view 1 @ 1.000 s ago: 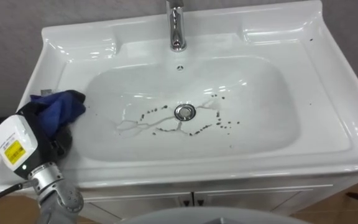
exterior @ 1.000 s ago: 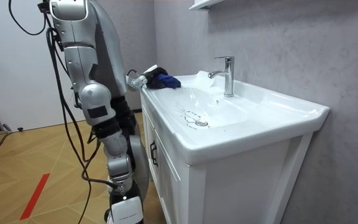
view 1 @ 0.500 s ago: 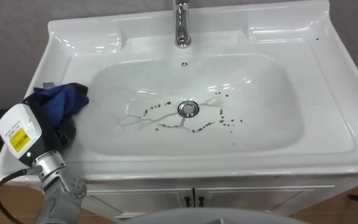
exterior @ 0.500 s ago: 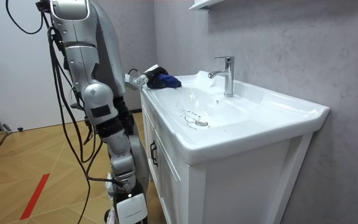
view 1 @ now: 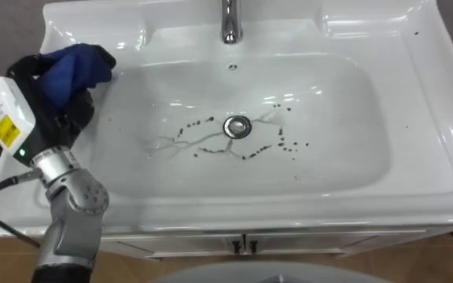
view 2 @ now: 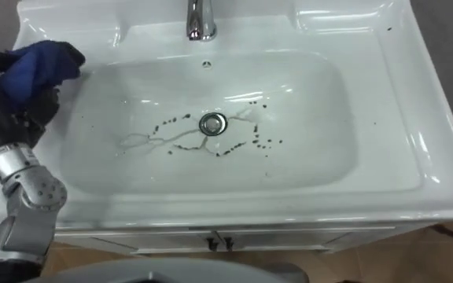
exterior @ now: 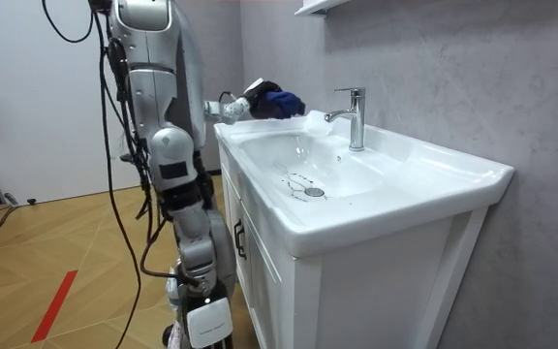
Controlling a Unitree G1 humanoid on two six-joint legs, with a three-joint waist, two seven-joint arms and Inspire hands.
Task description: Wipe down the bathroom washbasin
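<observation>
Currently the white basin (view 1: 344, 118) holds dark specks (view 1: 285, 145) and thin grey streaks (view 1: 203, 145) strung around the drain (view 1: 237, 126), below the faucet (view 1: 229, 23). The blue cloth (view 1: 73, 64) is bunched in the left hand (view 1: 57, 110), whose dark fingers are curled round it, over the basin's left rim. The eye views show the dirt plainly. The room view adds the stance: the robot stands upright at the end of the white cabinet (exterior: 356, 291) on the room view's left, with the cloth held clear above the rim.
</observation>
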